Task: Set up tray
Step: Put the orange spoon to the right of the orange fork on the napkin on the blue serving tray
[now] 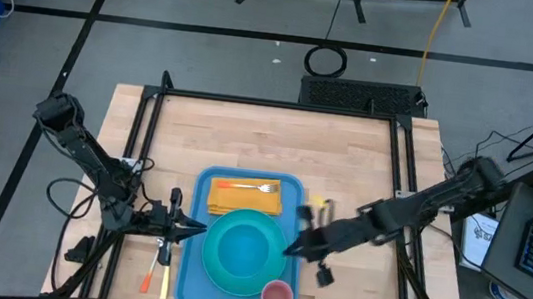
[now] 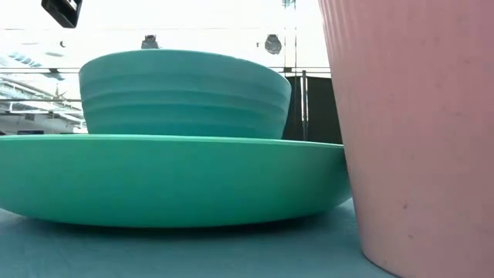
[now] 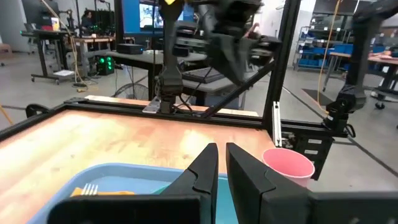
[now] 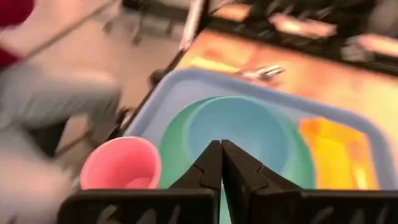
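Observation:
The blue tray point(image 1: 195, 262) lies at the table's near middle. On its far part lies a yellow folded napkin point(image 1: 243, 203) with a fork point(image 1: 254, 185) on top. A turquoise bowl point(image 1: 240, 250) point(image 2: 184, 93) sits in a green plate point(image 2: 170, 181) on the tray, and a pink cup point(image 1: 277, 297) point(image 4: 121, 165) stands at the tray's near right corner. My left gripper point(image 1: 201, 228) point(image 3: 221, 163) is shut at the tray's left rim, pointing right. My right gripper point(image 1: 292, 252) point(image 4: 221, 155) is shut above the plate's right edge, pointing left.
A knife point(image 1: 165, 277) and an orange-handled utensil point(image 1: 148, 279) lie on the wood left of the tray, near my left arm. The wood right of the tray is bare. Black rails point(image 1: 282, 105) frame the table. The far half of the tabletop point(image 1: 268, 140) is bare wood.

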Robot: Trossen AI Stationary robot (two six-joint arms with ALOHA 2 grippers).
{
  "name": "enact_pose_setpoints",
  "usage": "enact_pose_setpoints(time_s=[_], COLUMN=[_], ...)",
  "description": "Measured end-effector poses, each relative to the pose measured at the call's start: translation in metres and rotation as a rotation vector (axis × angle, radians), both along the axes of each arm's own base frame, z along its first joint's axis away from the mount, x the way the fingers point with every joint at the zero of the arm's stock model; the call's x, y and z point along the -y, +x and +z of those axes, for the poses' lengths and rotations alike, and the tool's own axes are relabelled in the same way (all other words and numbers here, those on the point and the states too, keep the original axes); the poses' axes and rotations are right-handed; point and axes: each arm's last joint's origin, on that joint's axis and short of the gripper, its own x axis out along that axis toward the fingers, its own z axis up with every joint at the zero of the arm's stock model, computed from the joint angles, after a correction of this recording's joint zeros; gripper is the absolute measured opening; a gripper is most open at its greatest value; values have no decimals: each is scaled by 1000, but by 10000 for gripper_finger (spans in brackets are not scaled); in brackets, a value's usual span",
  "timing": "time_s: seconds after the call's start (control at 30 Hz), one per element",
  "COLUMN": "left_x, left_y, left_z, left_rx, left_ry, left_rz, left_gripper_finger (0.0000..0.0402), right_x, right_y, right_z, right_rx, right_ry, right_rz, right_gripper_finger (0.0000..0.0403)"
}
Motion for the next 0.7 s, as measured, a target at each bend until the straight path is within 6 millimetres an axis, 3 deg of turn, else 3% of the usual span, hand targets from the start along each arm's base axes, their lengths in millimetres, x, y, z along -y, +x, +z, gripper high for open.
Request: enact_pose_setpoints(time_s=[0.4, 0.7], left_x=[0, 0], left_y=[0, 0], left_z=[-1, -1], left_rx=[-5, -8], left_ry=[-39, -41], left_rz=[0, 0], left_gripper_finger=[37, 37], right_x=[47, 67], right_y=[-110, -152], right_z=[-32, -56], right_rx=[459, 551], right_ry=[261, 288], right_rz=[-48, -9], right_gripper_finger=[0, 0])
